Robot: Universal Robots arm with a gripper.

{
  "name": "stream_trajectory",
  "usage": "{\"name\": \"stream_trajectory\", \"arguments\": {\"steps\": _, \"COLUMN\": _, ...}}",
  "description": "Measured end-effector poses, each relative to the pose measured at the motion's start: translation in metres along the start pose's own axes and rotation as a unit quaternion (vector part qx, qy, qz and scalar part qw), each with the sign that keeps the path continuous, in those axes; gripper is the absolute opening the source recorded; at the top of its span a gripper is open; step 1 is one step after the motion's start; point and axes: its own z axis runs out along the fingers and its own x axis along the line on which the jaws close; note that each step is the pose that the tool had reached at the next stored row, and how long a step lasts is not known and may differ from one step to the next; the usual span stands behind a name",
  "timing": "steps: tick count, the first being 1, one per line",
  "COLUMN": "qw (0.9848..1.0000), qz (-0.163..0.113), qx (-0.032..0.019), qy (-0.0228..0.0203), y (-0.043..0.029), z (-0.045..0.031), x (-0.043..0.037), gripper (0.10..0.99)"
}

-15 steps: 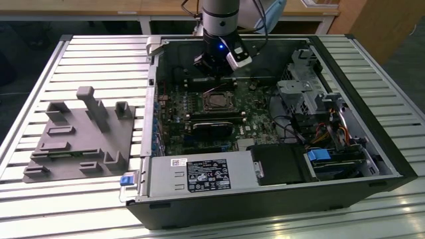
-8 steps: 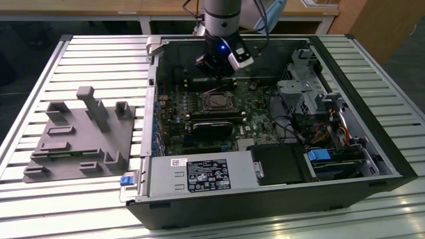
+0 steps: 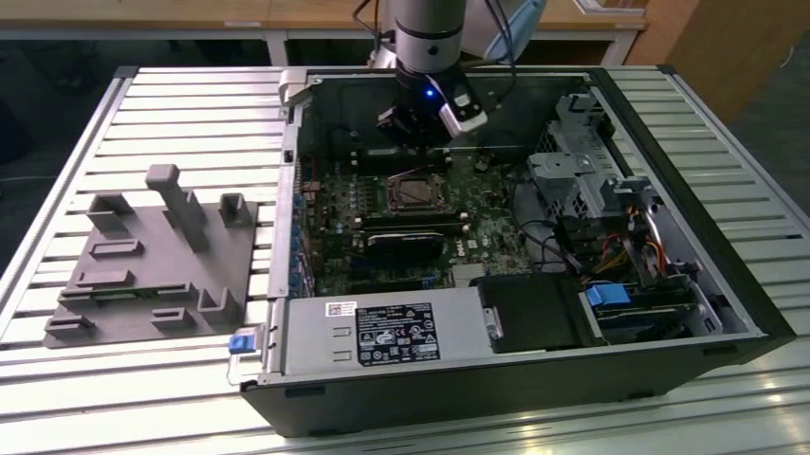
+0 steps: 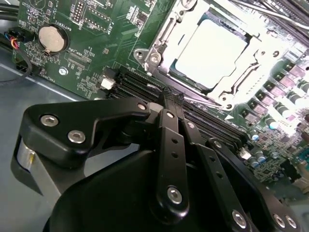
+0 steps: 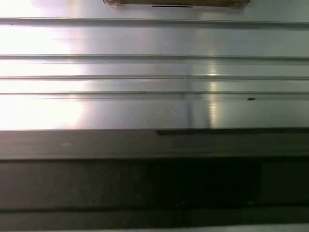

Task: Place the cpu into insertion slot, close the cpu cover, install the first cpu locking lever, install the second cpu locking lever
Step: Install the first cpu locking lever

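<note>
Black linkage tool (image 4: 169, 99), fingers pinched narrow, empty; pale silver square cpu (image 4: 211, 52) sits at one o'clock; we hold still beside its silver frame cover (image 4: 169, 36).

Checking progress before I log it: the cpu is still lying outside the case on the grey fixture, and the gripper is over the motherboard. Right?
Not quite. The cpu already sits in the insertion slot on the motherboard, as the second wrist view shows. The gripper is over the motherboard, as you said.

The pale silver cpu (image 4: 210, 50) lies flat in the insertion slot (image 3: 413, 194) on the green motherboard (image 4: 91, 29), framed by the closed silver cpu cover (image 4: 161, 46).
</note>
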Motion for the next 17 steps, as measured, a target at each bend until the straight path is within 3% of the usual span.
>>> {"name": "stream_trajectory", "arguments": {"steps": 11, "qw": 1.0000, "qz": 0.002, "qx": 0.0003, "qy": -0.0002, "y": -0.0004, "z": 0.0100, "x": -0.0030, "gripper": 0.106}}
{"name": "stream_trajectory", "arguments": {"steps": 17, "qw": 1.0000, "qz": 0.002, "qx": 0.0008, "qy": -0.0001, "y": -0.0005, "z": 0.0113, "x": -0.0031, "gripper": 0.106}}
